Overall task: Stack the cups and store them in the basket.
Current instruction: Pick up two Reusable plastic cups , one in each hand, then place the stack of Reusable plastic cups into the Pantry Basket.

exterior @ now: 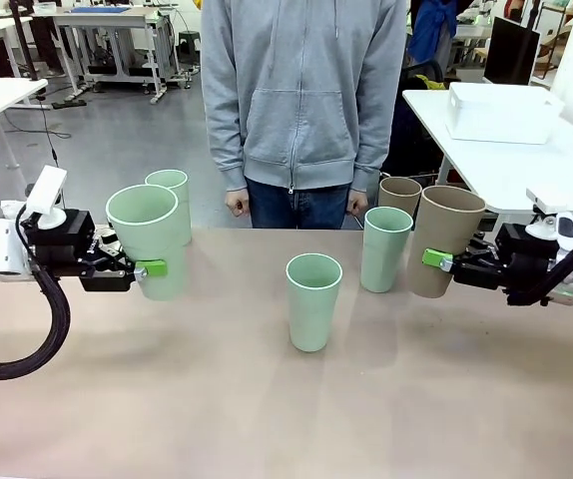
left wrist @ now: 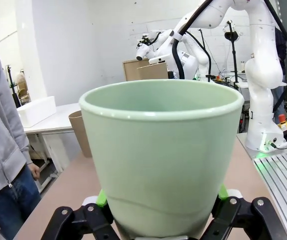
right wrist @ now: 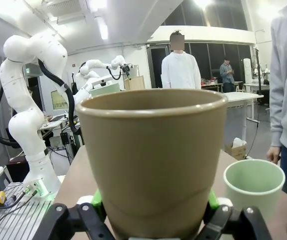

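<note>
My left gripper [exterior: 150,269] is shut on a mint green cup [exterior: 152,239], held upright at the table's left; that cup [left wrist: 161,160] looms large in the left wrist view between the green pads [left wrist: 101,198]. My right gripper [exterior: 434,261] is shut on a tan cup [exterior: 444,239] at the right, which stands close up in the right wrist view as well [right wrist: 153,160]. Free mint cups stand at the centre [exterior: 313,299], right of centre [exterior: 384,247] and far left [exterior: 172,190]. A second tan cup [exterior: 398,195] stands behind. The white basket [exterior: 501,112] sits on a side table.
A person in a grey hoodie [exterior: 301,95] stands at the far edge, hands hanging down by the table. The white side table [exterior: 566,170] lies beyond the right arm. The brown tabletop [exterior: 286,409] is bare in front of the centre cup.
</note>
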Tool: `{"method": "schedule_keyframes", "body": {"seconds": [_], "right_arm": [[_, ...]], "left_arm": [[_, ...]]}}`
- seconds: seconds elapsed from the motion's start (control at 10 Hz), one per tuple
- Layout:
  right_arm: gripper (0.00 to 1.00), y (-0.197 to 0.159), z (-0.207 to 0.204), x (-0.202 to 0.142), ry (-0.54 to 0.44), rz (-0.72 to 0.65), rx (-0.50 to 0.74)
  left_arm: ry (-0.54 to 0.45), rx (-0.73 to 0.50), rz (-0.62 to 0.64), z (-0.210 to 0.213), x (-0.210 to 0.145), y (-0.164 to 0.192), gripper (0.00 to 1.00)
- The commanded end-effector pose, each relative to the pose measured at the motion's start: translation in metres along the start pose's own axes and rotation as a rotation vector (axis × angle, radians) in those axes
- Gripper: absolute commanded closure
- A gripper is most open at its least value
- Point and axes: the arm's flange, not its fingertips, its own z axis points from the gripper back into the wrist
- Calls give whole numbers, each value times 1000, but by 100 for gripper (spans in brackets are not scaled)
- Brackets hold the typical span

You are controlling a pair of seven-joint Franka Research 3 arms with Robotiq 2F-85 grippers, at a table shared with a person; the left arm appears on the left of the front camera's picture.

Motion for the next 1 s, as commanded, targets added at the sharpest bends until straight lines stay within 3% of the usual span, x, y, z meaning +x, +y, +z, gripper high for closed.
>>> {"method": "schedule_keyframes", "body": {"seconds": [0.0,0.9], "right_arm": [[16,0,-1,2,-3,9,2],[16,0,-1,2,-3,9,2]], "left_arm": [[-2,0,0,-1,0,0,15],[-2,0,0,-1,0,0,15]]}}
